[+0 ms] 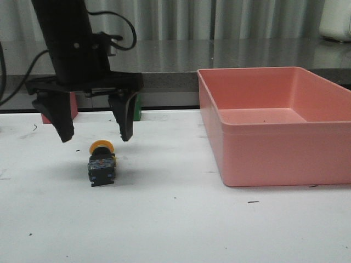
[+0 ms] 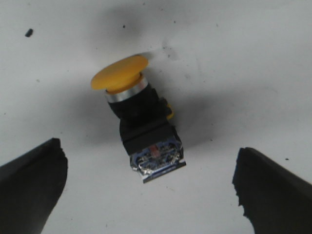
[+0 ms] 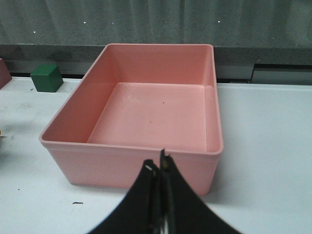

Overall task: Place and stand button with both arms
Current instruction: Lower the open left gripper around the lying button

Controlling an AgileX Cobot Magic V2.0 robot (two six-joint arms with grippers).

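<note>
1. Over the left half of the white table, the left arm hangs down with its claw pointing at the surface. The left gripper has its 2 fingers spread wide apart, holding nothing.
2. The button lies on its side on the table just below that spread claw, not touching either finger. Its yellow mushroom cap points away from the robot and its black body and bluish base end face the camera in the front view.
3. In the left wrist view the button sits between the 2 dark fingertips, clear of both.
4. The right gripper shows only in its own wrist view. Its fingers are pressed together with nothing between them, and it hovers just in front of the near wall of the pink bin.
5. The pink bin takes up the right side of the table, well apart from the button.
6. A green cube stands at the far edge of the table behind the left claw, with a pink cube further left, mostly hidden by a finger.
</note>
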